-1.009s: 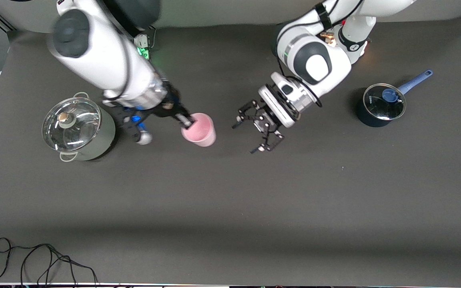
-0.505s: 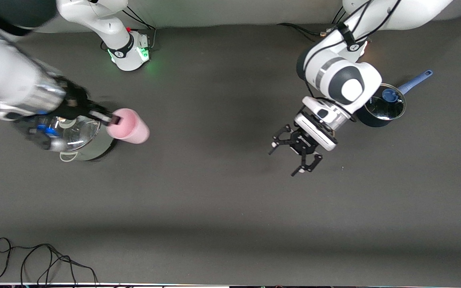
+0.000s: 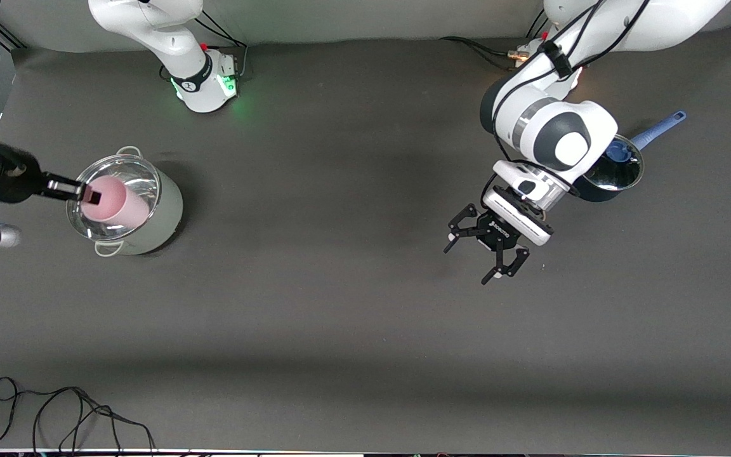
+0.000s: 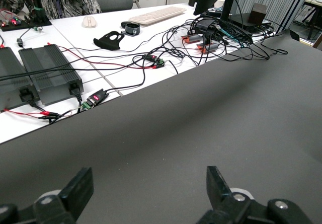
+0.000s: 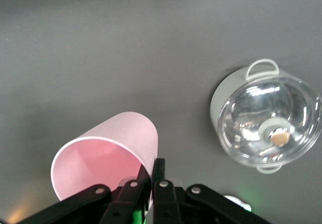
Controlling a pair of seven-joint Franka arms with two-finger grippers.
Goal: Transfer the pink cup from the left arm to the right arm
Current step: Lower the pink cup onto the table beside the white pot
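Observation:
The pink cup [image 3: 122, 204] hangs tilted in the air over the glass-lidded pot [image 3: 167, 209]. My right gripper [image 3: 91, 195] is shut on its rim, one finger inside and one outside. In the right wrist view the pink cup [image 5: 103, 156] shows its open mouth, with my right gripper [image 5: 153, 167] pinching the wall. The pot [image 5: 269, 126] lies below on the mat. My left gripper [image 3: 495, 252] hangs open and empty over bare mat near the blue saucepan. In the left wrist view my left gripper [image 4: 148, 189] has its fingers [image 4: 78, 186] spread wide with only mat between them.
A dark blue saucepan [image 3: 619, 168] with a glass lid and blue handle stands at the left arm's end of the table. A loose black cable [image 3: 54, 412] lies by the edge nearest the front camera. Desks with cables and electronics [image 4: 146, 58] show past the table's edge.
My right arm has swung the pink cup from mid-table toward its own end, and the cup is now over the pot. My left gripper has drawn away toward the saucepan, still open.

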